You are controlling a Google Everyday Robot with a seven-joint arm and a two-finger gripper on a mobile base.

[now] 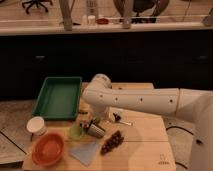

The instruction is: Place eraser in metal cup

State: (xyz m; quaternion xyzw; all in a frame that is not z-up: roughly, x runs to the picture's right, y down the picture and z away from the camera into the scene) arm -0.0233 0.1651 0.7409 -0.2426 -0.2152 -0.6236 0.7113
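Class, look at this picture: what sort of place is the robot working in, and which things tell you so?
Probably an office or lab kitchenette: a dark counter with office chairs behind, and a wooden table where the gripper hangs over the metal cup.

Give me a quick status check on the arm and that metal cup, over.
Claw low over the table, right at the metal cup. Metal cup tilted beside the light green cup. Eraser not made out. Grape bunch close by.

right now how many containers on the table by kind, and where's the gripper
green tray: 1
white round tub: 1
orange bowl: 1
light green cup: 1
metal cup: 1
total: 5
gripper: just above the metal cup
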